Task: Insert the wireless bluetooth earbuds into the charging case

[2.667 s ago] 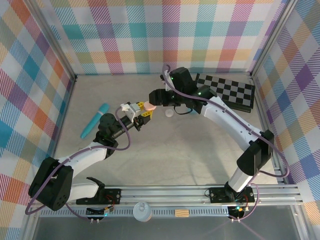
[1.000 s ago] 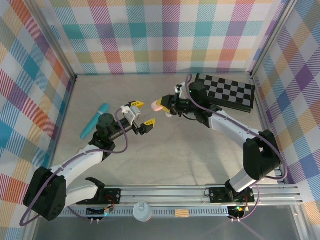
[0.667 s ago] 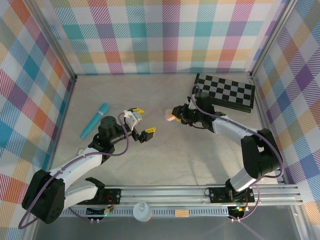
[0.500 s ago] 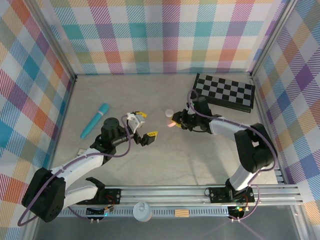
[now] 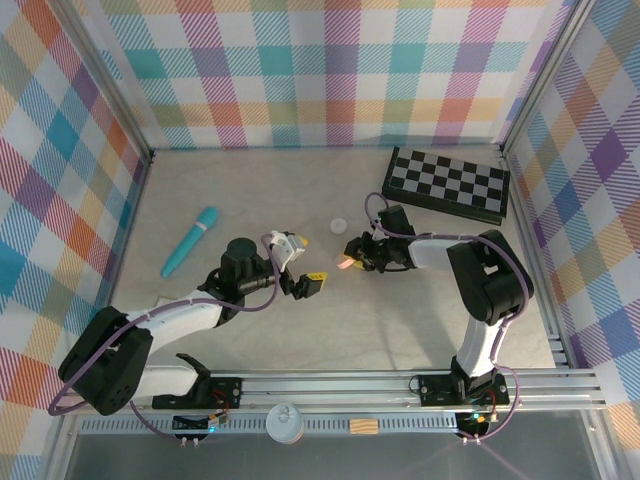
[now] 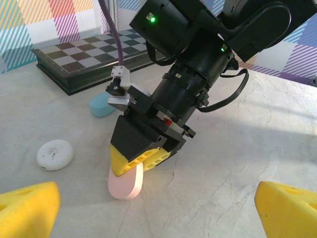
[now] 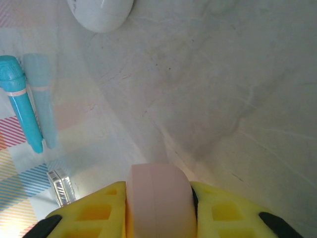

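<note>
**Q:** Stage reached?

**A:** Late, by judgement. The right gripper (image 6: 140,158) clamps the pink charging case (image 6: 125,182), whose lower end touches the table (image 6: 233,163). The lid is seemingly shut, and the earbuds are most likely already inside. The left gripper (image 5: 308,262) gapes empty, facing it.

**Q:** Materials?

**A:** Smooth, rounded plastic pebbles: the pink one, a white case (image 6: 55,154) and a light blue case (image 6: 101,105). The table is mottled and stone-like

No text, label, brand, number or sign can be read anywhere. The white pebble-shaped case (image 6: 55,154) on the tabletop carries a few tiny dark specks on its top face, too small to make out as letters or marks.
</note>
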